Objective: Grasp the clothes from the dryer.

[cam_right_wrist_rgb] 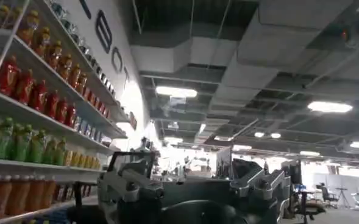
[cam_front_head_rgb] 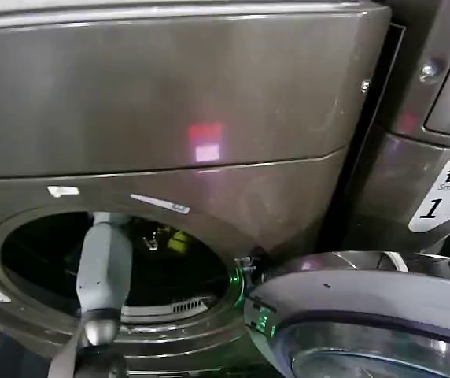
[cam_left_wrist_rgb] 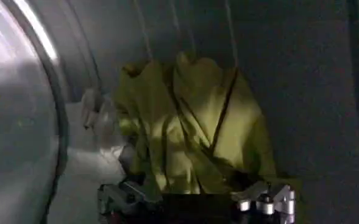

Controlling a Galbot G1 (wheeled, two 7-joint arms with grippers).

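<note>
The dryer stands before me with its round porthole open. My left arm reaches through the opening into the dark drum. The clothes are a yellow-green bundle with a pale piece at one side, lying against the drum wall. A glimpse of them shows in the head view as a yellow-green patch. My left gripper is open at the clothes, whose folds lie just beyond its jaws. My right gripper is held away from the dryer, facing out into the room.
The grey-rimmed glass door hangs open at the lower right, close to the porthole. A second machine with a white "1" sticker stands to the right. Beyond the right gripper are shelves of bottles.
</note>
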